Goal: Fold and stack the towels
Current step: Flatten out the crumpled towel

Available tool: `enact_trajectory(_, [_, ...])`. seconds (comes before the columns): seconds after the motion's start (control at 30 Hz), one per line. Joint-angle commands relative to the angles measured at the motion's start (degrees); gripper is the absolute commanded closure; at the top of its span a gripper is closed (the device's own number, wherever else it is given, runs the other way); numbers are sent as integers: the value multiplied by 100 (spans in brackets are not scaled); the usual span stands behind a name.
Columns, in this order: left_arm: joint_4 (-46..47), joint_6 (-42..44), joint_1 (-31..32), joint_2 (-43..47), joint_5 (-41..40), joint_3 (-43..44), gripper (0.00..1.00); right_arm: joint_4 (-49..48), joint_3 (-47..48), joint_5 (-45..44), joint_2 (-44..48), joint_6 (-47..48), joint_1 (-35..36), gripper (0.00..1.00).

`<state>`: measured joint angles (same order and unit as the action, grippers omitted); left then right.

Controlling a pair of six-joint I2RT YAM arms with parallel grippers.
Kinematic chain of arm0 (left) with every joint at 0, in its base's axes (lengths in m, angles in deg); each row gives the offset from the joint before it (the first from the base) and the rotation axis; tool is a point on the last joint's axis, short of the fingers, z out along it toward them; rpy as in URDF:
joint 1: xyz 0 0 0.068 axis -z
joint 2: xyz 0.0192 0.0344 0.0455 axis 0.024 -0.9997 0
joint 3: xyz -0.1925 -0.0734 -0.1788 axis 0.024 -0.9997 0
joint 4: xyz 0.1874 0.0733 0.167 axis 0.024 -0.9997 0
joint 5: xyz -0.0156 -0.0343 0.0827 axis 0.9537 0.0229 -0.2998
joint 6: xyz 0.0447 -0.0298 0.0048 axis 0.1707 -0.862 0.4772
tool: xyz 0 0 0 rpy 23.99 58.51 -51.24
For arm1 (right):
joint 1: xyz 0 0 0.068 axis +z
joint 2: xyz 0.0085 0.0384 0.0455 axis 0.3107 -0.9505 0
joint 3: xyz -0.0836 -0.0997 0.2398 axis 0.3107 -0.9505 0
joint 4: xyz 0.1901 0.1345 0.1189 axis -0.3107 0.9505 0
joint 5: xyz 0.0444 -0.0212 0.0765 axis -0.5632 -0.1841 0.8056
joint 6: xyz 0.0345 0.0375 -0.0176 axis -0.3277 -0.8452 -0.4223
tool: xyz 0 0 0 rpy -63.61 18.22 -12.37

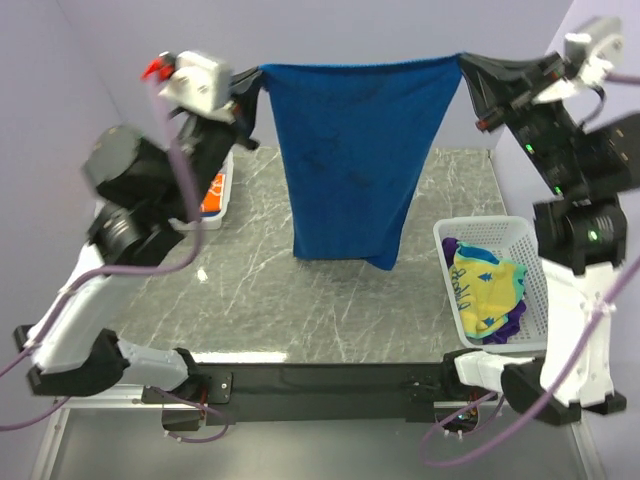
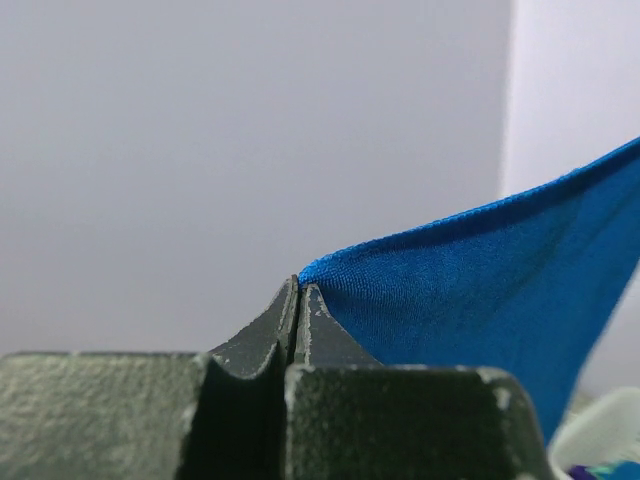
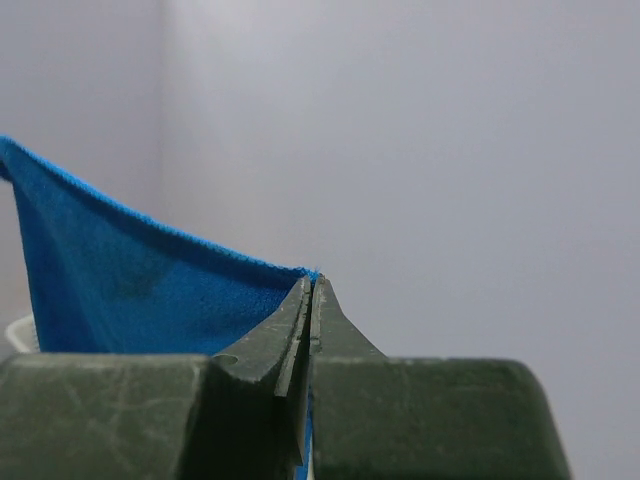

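The plain royal blue towel [image 1: 355, 150] hangs above the grey marbled table [image 1: 250, 290], stretched by its top edge between both arms. The left gripper [image 2: 298, 288] is clamped tight on the towel's top left corner. The right gripper [image 3: 310, 283] is clamped tight on the top right corner. In both wrist views only a narrow margin of cloth sits between the fingertips.

Probable faults from this position:

1. Corner slip. Each grip lies at the very edge of the hem. Spreading the arms further raises hem tension and may pull a corner free, leaving the towel dangling from one gripper.
2. Crooked lay-down. The cloth narrows toward the bottom and its lower edge slants, with the right corner lowest. A straight descent is likely to bunch the lower part and skew the fold.
3. Snagging. The white mesh plastic basket [image 1: 443, 262] holding the yellow and purple towels [image 1: 485, 285] stands near the hanging cloth. A sideways swing may catch its rim.

Whether the lower edge touches the table cannot be determined.
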<state>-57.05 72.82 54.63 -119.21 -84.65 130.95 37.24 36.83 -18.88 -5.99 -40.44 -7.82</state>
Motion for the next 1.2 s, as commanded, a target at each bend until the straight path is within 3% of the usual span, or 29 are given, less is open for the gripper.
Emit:
enact_trajectory(0.0, [85,135,316,642,251,-122,100,-200,-168,569,534,29,-44,100])
enact_trajectory(0.23, [-99,153,572,925,865,-158,100,-95,-99,1141,904,-59,-35,100])
enact_trajectory(0.6, [-170,-172,581,1382,1702,-262,100,-436,-211,1292,1299,-489,-44,100])
enact_trajectory(0.77, [-38,55,581,1312,1105,-517,100,-762,-668,1037,1308,-596,-27,100])
enact_trajectory(0.93, [172,425,555,645,-238,-710,100,-876,-1221,440,1001,-446,-35,100])
enact_trajectory(1.0, [365,461,284,355,-460,-921,100,-929,-1371,360,765,-385,-35,100])
enact_trajectory(1.17, [322,-618,-964,-382,198,-1220,100,-1122,-1899,-8,132,-262,-35,100])
